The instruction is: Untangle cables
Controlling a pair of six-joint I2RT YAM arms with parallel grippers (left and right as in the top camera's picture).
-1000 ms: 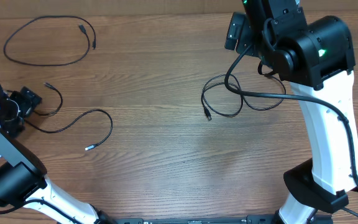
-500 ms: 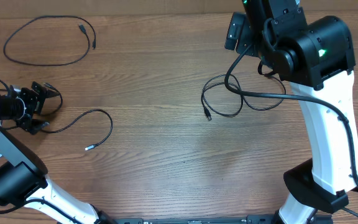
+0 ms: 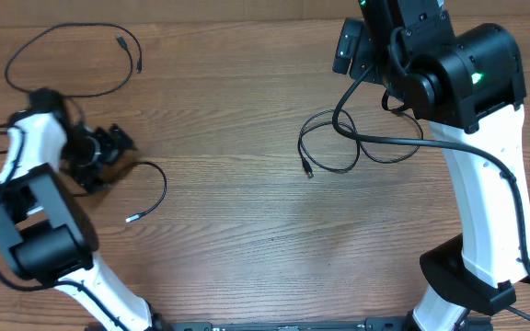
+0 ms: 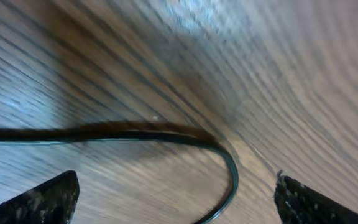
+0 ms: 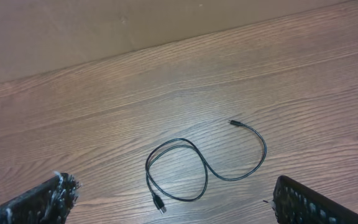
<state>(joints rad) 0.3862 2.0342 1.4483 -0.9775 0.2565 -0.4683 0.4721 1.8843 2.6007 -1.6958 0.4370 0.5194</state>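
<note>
Looking through the left wrist view, I have the left gripper [image 4: 174, 183] spread wide and empty, low over the wood table [image 4: 303, 74], with one cable [image 4: 166, 133] lying just ahead of its fingertips. The long axis of that cable runs across the frame from the left edge, then hooks down toward the gap between the fingers. I judge that a short drop forward would straddle it. In the overhead view this cable runs to the lower right of the gripper and ends in a plug [image 3: 130, 219].

The right gripper [image 5: 171, 185] is spread wide too and holds nothing. It hangs high above a second cable [image 5: 264, 151], which lies looped at centre frame. A third cable [image 3: 90, 25] loops at upper left, nearest the left arm [image 3: 35, 221].

Count: three cables, all apart, none crossing another; two grippers.
</note>
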